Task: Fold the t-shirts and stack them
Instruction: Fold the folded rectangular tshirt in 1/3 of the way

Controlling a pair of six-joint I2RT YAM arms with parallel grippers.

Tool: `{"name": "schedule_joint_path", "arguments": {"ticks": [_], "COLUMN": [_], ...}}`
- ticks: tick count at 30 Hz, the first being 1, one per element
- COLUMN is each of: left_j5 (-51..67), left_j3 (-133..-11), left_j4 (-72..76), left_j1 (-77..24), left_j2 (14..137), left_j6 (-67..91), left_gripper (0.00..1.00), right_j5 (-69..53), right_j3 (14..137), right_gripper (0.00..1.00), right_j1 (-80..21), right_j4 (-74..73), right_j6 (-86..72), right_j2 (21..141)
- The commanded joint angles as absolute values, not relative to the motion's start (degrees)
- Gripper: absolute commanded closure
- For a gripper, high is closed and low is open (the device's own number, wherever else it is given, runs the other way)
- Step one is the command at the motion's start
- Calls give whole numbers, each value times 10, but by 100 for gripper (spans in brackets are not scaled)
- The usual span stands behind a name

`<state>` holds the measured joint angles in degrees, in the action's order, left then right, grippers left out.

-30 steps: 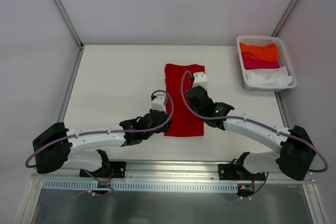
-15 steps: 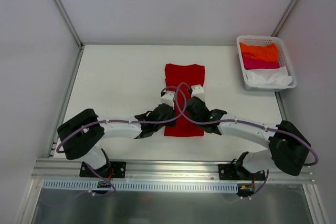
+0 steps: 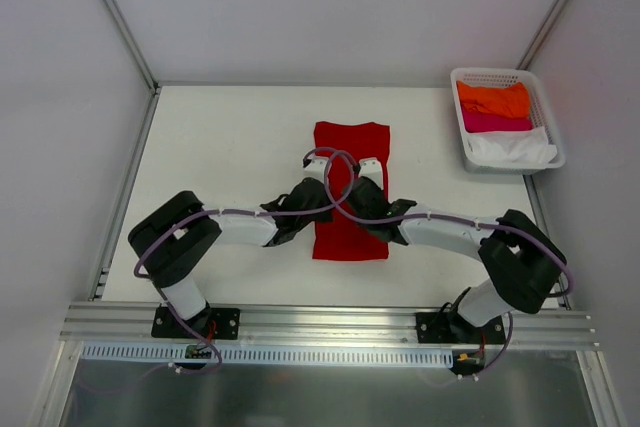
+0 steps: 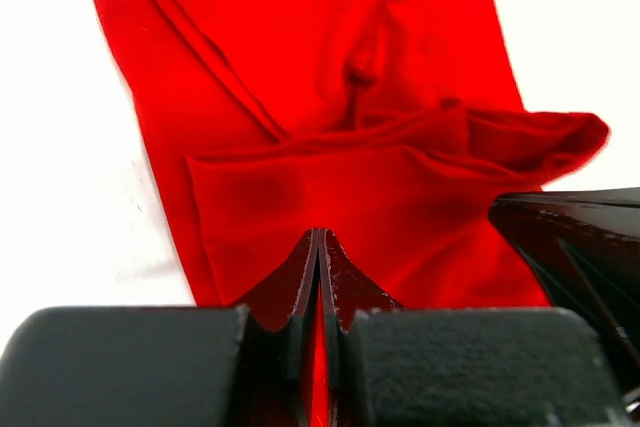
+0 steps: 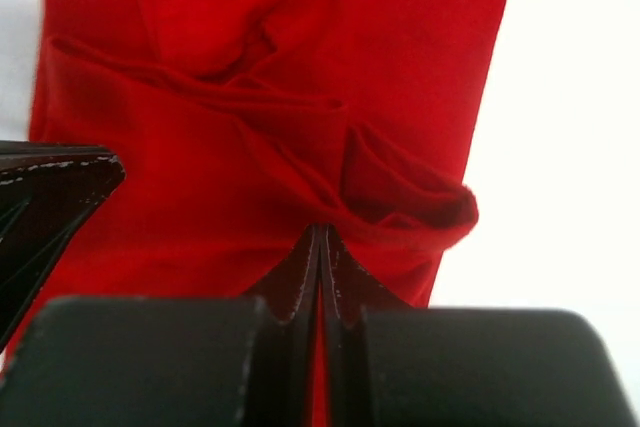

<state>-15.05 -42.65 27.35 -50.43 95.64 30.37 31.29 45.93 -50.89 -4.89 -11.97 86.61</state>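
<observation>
The deep red t-shirt lies as a long folded strip in the middle of the table. My left gripper and right gripper sit side by side over its mid-length. In the left wrist view the left gripper is shut with red cloth between its jaws, and a raised fold lies just ahead. In the right wrist view the right gripper is likewise shut on the red cloth, bunched at its right edge. The orange, magenta and white shirts lie in the basket.
The white lattice basket stands at the back right corner, next to the table's right edge. Each wrist view shows the other gripper's dark finger close beside: the right one and the left one.
My left gripper has moved farther away along the shirt. My right gripper has shifted slightly nearer and left, so both now sit close together on the cloth.
</observation>
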Motion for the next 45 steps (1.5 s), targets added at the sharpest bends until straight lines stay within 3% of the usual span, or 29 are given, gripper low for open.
{"name": "schedule_joint_path", "arguments": {"ticks": [1, 11, 23, 37, 40, 45], "left_j5": [-121, -118, -149, -131, -140, -190], "left_j3": [-451, -448, -447, -442, -438, -434], "left_j4": [301, 286, 248, 243, 240, 171], "left_j1": [-488, -461, -450, -446, -446, -447], "left_j2": [982, 1010, 968, 996, 985, 888], "left_j6": [293, 308, 283, 308, 313, 296], "left_gripper": [100, 100, 100, 100, 100, 100], "right_j5": [299, 272, 278, 233, 236, 253], "right_j3": [490, 527, 526, 565, 560, 541], "right_gripper": [100, 99, 99, 100, 99, 99], "right_j1": [-487, -420, -378, -362, -362, -364], "right_j4": [-27, -18, -41, -20, -13, -44], "right_j6": [-116, -95, -65, -77, -72, -52], "right_j2": [895, 971, 916, 1038, 1025, 872]}}
